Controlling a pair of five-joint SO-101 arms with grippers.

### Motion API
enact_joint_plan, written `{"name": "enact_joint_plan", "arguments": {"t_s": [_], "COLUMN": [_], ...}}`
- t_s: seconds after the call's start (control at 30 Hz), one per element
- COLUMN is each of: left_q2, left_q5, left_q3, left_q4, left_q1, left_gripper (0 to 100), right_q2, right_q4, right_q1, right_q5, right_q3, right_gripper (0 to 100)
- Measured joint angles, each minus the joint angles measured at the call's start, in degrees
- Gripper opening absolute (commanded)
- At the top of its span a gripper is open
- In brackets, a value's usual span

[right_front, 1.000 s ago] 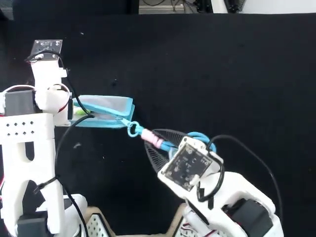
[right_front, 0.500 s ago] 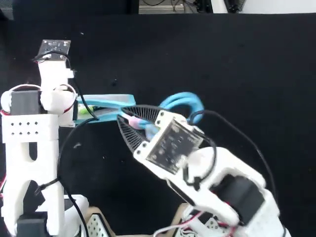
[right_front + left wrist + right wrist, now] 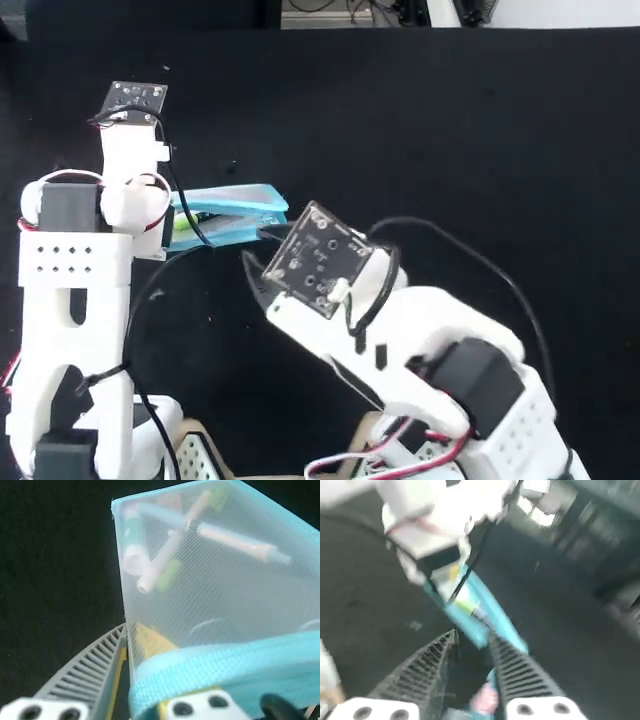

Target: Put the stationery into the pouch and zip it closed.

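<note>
- Black table is seen under both arms; a pale floor is glimpsed past its far edge.
- Pouch is found left of centre, stretched between the two arms.
- Pouch is noted as clear, fine-meshed plastic edged in teal, with a broad teal zip band along one long side.
- Pens are seen through the mesh, heaped at the end away from the zip: white, pale blue, green and peach barrels, lying crossed.
- Left gripper is pressed together on the pouch at the zip band's end, one ribbed grey finger laid along the outside.
- Right gripper is placed at the pouch's other end, its tips just short of the teal edge.
- A pink tag hangs loose beyond the right gripper's ribbed fingers; a gap is left at the tips.
- Whether the zip is fully drawn cannot be told.
</note>
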Motion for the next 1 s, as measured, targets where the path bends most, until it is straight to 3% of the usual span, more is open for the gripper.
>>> {"name": "enact_joint_plan", "arguments": {"t_s": [0.17,0.47,0.87,1.0], "left_q2": [0.0,0.0,0.0,0.0], "left_q5": [0.0,-0.44,-3.6,-3.6], "left_q3": [0.0,-0.18,-0.26,-0.26], "left_q4": [0.0,0.0,0.0,0.0], "left_q1": [0.0,-1.32,-3.96,-3.96], "left_gripper": [3,3,3,3], "right_q2": [-1.67,-1.67,-1.67,-1.67], "right_q4": [0.26,-9.32,-14.68,-15.56], "right_q1": [3.96,5.63,5.71,5.8], "right_q5": [-1.41,8.35,9.14,9.14], "right_q3": [5.63,19.34,21.89,23.03], "right_gripper": [18.5,18.5,18.2,10.3]}}
